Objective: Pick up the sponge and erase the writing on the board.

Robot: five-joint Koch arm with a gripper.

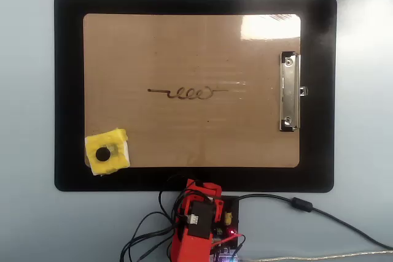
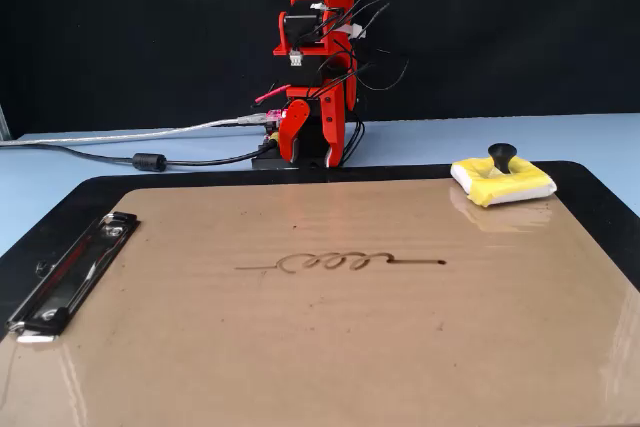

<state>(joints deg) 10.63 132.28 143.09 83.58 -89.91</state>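
The sponge [image 1: 107, 152] is seen lying untouched on a corner of the board [image 1: 190, 41], bottom left in the overhead view and far right in the fixed view [image 2: 502, 180], its black knob [image 2: 502, 156] pointing up. The tool [image 2: 312, 137] is held folded against the red arm [image 2: 318, 67], pointing down at the arm's base, well apart from the sponge; whether its jaws are apart or together cannot be told from either view. The arm is parked just beyond the long edge of the black mat [image 1: 67, 90], with black cables [image 1: 319, 210] trailing across the pale blue table [image 1: 24, 121]. The board is laid flat inside the mat, its silver clip [image 1: 290, 92] at the right short edge in the overhead view. The writing [image 1: 187, 93], a thin dark line with a few small loops, is shown intact near the board's middle, well clear of the sponge.
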